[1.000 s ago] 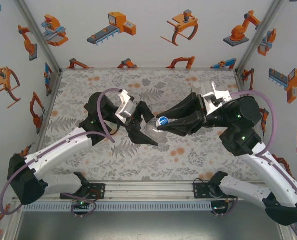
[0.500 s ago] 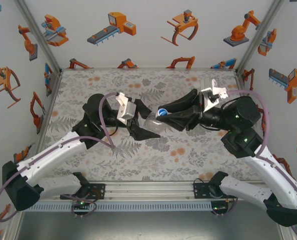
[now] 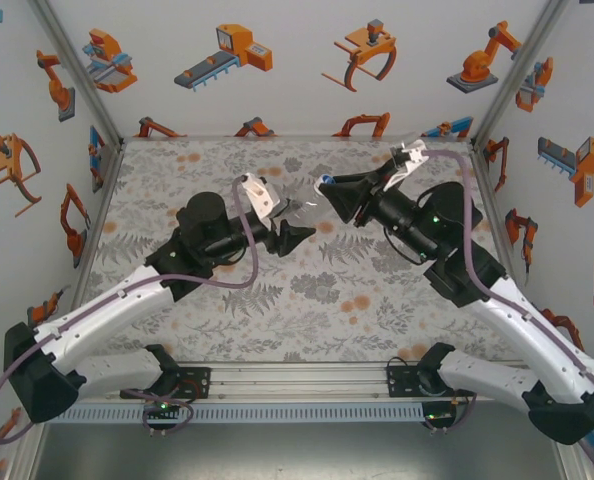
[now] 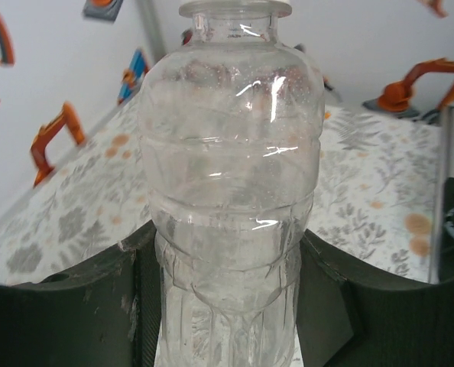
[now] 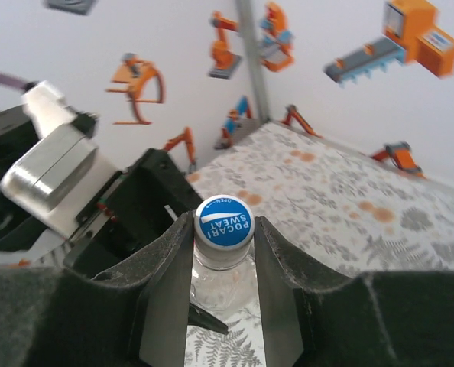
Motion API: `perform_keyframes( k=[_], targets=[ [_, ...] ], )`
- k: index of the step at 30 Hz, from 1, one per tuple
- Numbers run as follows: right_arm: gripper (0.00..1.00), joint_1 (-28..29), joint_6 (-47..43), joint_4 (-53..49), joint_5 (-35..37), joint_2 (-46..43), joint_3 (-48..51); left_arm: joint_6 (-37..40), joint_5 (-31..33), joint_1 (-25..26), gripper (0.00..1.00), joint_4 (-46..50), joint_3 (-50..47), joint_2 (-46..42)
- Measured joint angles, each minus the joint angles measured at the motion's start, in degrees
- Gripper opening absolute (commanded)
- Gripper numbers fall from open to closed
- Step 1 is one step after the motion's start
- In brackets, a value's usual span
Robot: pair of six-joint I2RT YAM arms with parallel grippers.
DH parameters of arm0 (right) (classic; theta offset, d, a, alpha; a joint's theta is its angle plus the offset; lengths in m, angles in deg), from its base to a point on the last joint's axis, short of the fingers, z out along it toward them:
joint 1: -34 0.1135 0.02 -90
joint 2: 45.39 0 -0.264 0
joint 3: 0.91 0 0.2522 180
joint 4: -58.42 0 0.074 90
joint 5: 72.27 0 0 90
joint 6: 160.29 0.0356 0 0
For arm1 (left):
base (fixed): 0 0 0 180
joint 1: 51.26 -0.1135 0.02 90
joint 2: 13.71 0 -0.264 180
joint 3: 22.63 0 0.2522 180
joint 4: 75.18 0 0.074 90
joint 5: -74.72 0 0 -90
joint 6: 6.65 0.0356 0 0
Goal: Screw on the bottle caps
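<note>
A plain clear bottle [image 4: 231,191] is held off the table, tilted between the two arms. My left gripper [image 4: 227,306] is shut on its lower body, with a black finger [image 4: 82,306] pressed on each side. The blue cap [image 5: 224,222] sits on the bottle's neck, above the clear bottle shoulder [image 5: 219,287]. My right gripper [image 5: 224,229] is shut on that cap. From above, the bottle [image 3: 302,203] spans from the left gripper [image 3: 289,220] to the right gripper [image 3: 327,187], with the blue cap [image 3: 322,183] at its tip. The green and white caps and the other two bottles are out of view.
The leaf-patterned table mat [image 3: 307,290] lies under both arms. White walls with orange robot stickers [image 3: 227,50] close in the back and sides, with metal posts [image 3: 512,70] at the corners. An aluminium rail [image 3: 297,385] runs along the near edge.
Both arms have carried the bottle down and towards the back of the table. The right gripper has stayed on the blue cap and the left on the bottle's body.
</note>
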Motion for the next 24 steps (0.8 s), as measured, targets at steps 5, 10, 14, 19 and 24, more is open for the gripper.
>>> perform_keyframes(
  k=[5,10,14,19,24],
  targets=[
    [0.00,-0.13,3.32,1.29,5.01,3.10,1.44,-0.79,5.62,0.04,0.00,1.57,0.00,2.34],
    [0.00,-0.17,5.05,1.31,7.02,3.89,1.49,-2.32,7.21,0.22,0.00,1.44,0.00,3.19],
    [0.05,-0.17,5.75,1.57,7.06,3.56,1.77,-2.99,7.19,0.26,0.00,1.22,0.00,3.19],
    [0.36,-0.22,5.70,4.28,4.70,1.66,3.89,-3.19,3.74,0.24,0.00,1.16,0.00,3.19],
    [0.47,-0.28,4.72,7.17,-1.73,-0.98,4.76,-4.04,-3.93,0.07,0.00,0.39,0.22,3.15]
  ],
)
